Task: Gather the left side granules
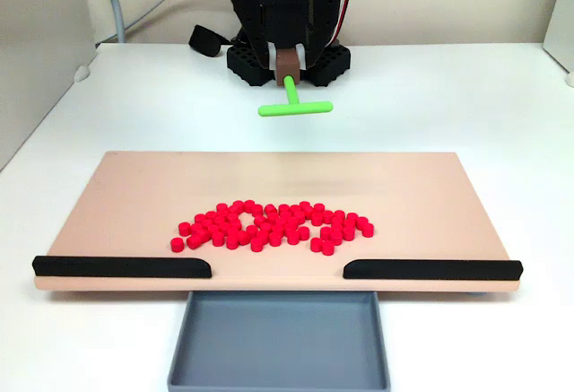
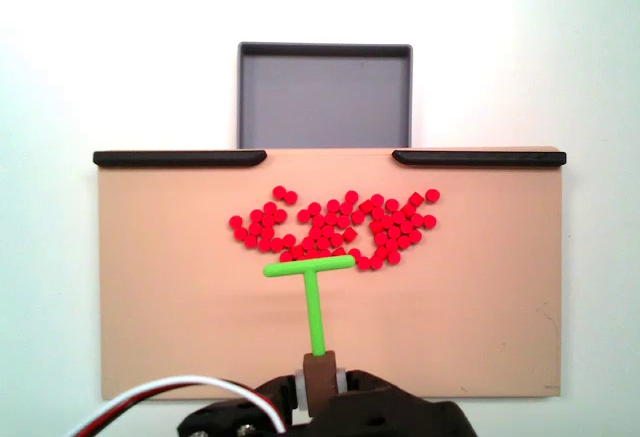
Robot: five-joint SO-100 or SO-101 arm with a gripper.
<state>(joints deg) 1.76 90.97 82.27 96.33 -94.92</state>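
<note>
The granules [image 1: 273,226] [image 2: 335,225] are many small red cylinders, lying in one loose cluster at the middle of a tan board [image 1: 134,195] [image 2: 160,287]. My gripper [image 1: 289,62] [image 2: 320,372] is shut on the brown base of a green T-shaped pusher tool [image 1: 295,108] [image 2: 310,268]. In a fixed view facing the arm, the tool hangs in the air behind the board's far edge, well apart from the cluster. In the fixed view from the arm's side, its crossbar lines up with the cluster's near edge.
Two black rails [image 1: 121,267] [image 1: 430,269] run along the board's edge away from the arm, with a gap between them. A grey tray [image 1: 278,374] [image 2: 324,54] sits below that gap. White table surrounds the board; a wall stands at the left in the view facing the arm.
</note>
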